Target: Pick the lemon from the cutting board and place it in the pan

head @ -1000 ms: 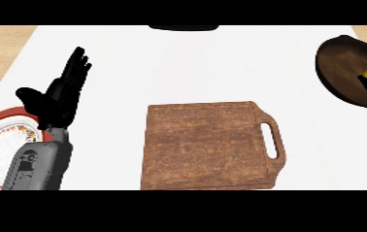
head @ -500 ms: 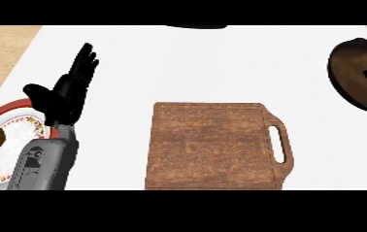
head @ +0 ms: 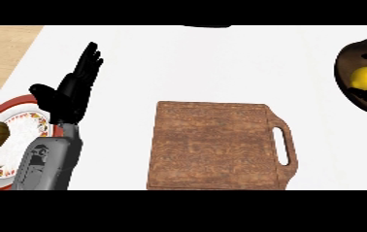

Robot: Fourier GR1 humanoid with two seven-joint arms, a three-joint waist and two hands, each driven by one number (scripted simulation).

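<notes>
Over at the right edge of the frame, upper half, the lemon [head: 359,77] is already sitting inside the pan [head: 344,75]. The pan's a dark brown, rounded thing cut off by the frame edge, so only part of its rim and bowl shows, and the lemon is a smooth bright yellow blob against it, also partly cropped.

Bottom centre is the cutting board [head: 215,146], a squarish slab of reddish-brown wood with a busy mottled grain, rounded corners and a loop handle with a long slot on its right side. Nothing on top of it.

On the left, the left robot hand [head: 72,92] comes up from the lower left on a grey forearm. It's matte black, fingers straight and pointing up toward the top of the frame, thumb sticking out to the left, so wide open and holding nothing. The other robot hand doesn't show anywhere.

Tucked at the far left edge, partly behind the forearm, is a round plate [head: 25,117] with a red rim and a white speckled pattern; there might be something brownish on it but it's too cropped to tell.

All on a plain white smooth tabletop [head: 215,61], with a strip of light wood in the upper left corner. No readable writing or labels.
</notes>
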